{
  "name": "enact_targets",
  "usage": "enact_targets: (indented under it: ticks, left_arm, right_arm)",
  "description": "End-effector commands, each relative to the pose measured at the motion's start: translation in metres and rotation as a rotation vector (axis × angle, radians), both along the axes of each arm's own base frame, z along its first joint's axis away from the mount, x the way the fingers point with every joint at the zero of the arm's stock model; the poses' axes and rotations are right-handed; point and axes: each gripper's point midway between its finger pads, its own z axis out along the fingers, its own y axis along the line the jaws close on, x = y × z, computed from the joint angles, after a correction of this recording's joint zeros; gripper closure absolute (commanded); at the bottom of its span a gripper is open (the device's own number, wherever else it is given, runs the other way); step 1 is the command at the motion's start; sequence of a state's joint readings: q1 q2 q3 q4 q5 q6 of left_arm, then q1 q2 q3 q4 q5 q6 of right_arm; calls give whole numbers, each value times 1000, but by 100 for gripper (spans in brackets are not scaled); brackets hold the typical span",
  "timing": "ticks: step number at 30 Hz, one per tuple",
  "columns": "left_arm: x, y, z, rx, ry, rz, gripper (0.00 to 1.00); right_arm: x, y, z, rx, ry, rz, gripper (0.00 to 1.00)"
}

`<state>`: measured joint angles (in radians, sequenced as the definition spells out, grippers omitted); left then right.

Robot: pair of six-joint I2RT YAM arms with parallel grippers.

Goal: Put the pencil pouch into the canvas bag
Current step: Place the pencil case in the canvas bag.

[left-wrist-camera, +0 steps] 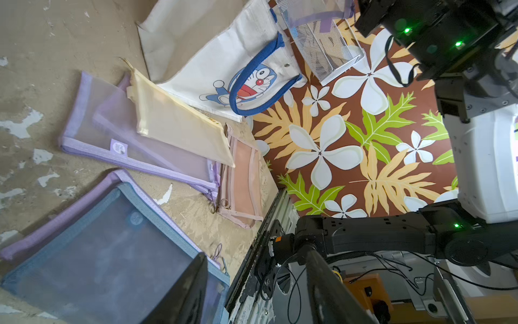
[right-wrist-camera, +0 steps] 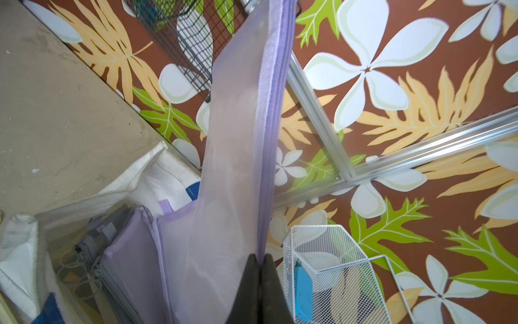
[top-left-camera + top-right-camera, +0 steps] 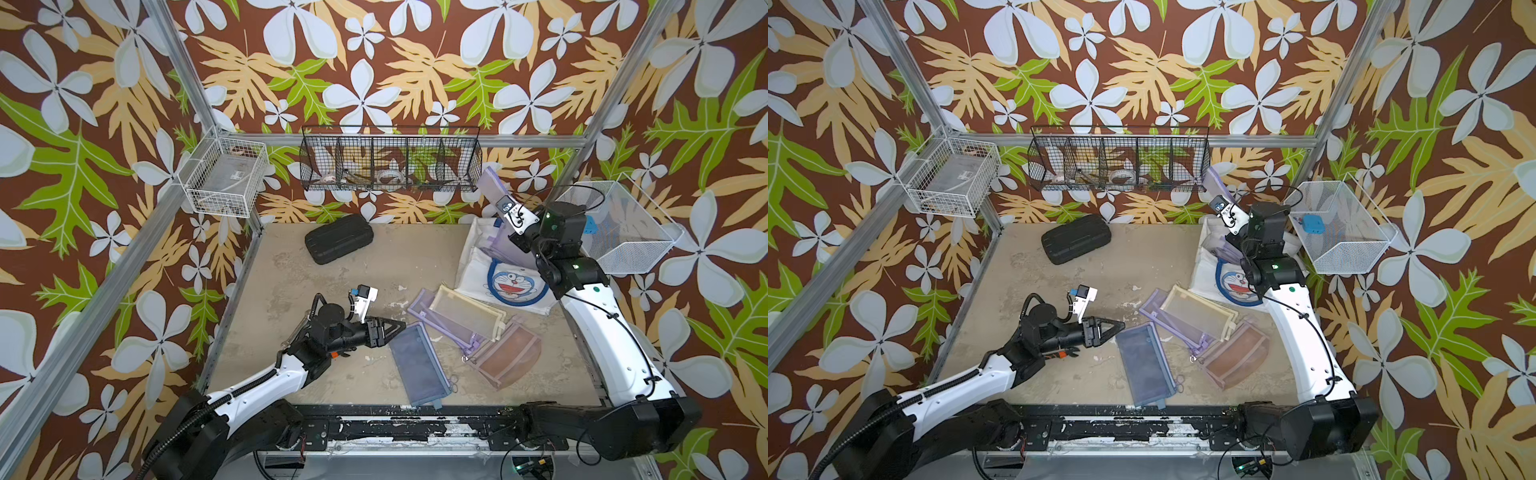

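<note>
**Holding the pencil pouch point(image 2: 238, 140) at the mouth of the canvas bag point(image 3: 473, 270)**

Only the right wrist view shows the right gripper point(image 2: 262, 262), its jaws pressed together on the purple zipper edge of the lilac mesh pouch. In both top views the wrist hides those fingertips. The same view reveals other pouches point(image 2: 131, 252) lying inside the bag. The held pouch stands nearly upright, its lower part at the bag's open mouth near the table's point(image 3: 291, 282) far right corner. The left wrist view shows the left gripper point(image 1: 255, 252) with jaws partly apart and empty, well above a blue pouch point(image 1: 98, 252) lying flat.
</note>
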<state>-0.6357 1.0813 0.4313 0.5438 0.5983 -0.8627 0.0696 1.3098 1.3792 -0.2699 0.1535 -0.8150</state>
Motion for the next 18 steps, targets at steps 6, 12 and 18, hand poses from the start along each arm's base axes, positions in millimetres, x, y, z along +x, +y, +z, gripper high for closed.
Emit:
enact_targets:
  ticks: [6, 12, 18]
  left_arm:
    - [-1, 1, 13, -48, -29, -11, 42]
    - [1, 4, 14, -61, -27, -4, 42]
    - [2, 6, 12, -60, -24, 0, 42]
  right_arm:
    - [-8, -40, -67, 40, 149, -67, 100]
    - [-15, -53, -87, 24, 192, -82, 100]
    - [-20, -59, -106, -34, 242, -88, 100]
